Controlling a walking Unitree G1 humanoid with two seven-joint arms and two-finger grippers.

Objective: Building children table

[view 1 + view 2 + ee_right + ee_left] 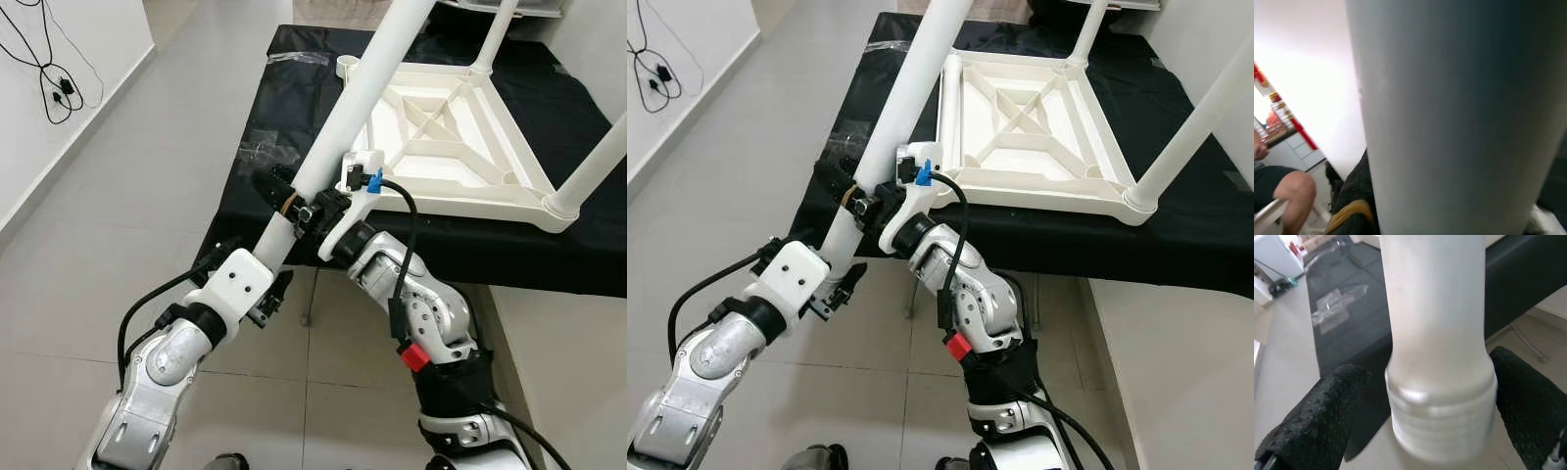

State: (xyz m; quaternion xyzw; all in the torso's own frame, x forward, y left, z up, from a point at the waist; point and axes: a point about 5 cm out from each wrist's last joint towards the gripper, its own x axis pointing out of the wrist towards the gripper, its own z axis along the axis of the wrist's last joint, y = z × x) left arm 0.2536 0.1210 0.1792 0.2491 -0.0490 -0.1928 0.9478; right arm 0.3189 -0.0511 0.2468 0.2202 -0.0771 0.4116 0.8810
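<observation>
- Fitting a leg (338,122) to the upturned tabletop (460,147) on the black cloth (265,127) is the step in hand, by my judgement; two legs already stand in their corners.
- My left gripper (1435,396) straddles the leg's threaded end, fingers (1317,411) wide either side, not visibly pressing.
- My right gripper (309,209) sits higher on the same leg; it appears clamped, but I cannot tell its finger state.
- The leg slants across the tabletop's near-left corner, its threaded end off the table edge, above the floor.
- Next move calls for turning the threaded end toward an empty socket (348,67).
</observation>
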